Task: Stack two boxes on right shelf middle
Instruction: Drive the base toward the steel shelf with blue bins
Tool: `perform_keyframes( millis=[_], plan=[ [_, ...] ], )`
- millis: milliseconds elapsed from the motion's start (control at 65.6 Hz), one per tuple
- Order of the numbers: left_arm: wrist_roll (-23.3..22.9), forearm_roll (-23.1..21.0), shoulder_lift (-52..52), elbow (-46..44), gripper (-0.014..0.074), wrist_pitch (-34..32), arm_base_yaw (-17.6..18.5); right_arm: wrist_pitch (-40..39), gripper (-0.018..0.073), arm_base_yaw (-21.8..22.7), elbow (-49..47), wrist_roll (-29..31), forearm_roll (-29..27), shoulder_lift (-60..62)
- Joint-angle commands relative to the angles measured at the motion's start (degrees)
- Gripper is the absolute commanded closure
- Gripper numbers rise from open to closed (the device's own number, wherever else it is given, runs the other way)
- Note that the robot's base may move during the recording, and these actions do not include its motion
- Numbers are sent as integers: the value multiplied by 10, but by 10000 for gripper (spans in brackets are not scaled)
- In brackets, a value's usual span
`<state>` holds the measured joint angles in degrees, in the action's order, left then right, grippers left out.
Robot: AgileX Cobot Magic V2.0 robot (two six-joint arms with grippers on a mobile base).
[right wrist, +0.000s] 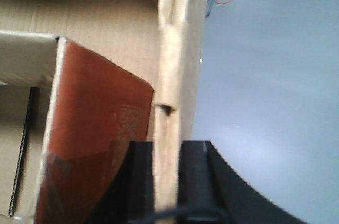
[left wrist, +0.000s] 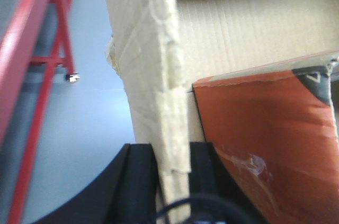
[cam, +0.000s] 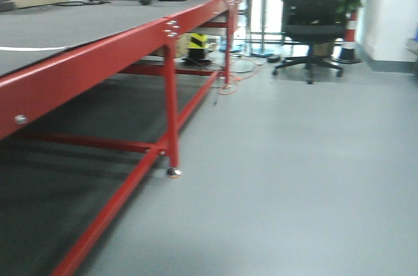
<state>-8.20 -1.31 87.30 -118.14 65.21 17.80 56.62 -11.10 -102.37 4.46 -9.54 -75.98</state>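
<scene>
Wrist views show a large box of plain brown cardboard carried between both arms. The left pincer is clamped on one upright wall, a finger on each side of it. The right pincer grips the opposite wall the same way, so the box spans from one arm to the other. A red-printed box sits inside it, between the pincers. The front view shows a red-framed counter on the left and grey floor. The shelf is not in sight, so its direction cannot be told.
</scene>
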Motion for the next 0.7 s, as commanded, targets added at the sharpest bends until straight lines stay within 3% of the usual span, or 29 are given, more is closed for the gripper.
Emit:
perform_keyframes(
  millis=[0, 686],
  plan=[
    [8, 22, -7, -8, 708, -21, -5, -31, 712, 7, -9, 5, 27, 7],
    [8, 22, -7, -8, 708, -21, -5, -31, 712, 7, -9, 5, 27, 7]
  ],
)
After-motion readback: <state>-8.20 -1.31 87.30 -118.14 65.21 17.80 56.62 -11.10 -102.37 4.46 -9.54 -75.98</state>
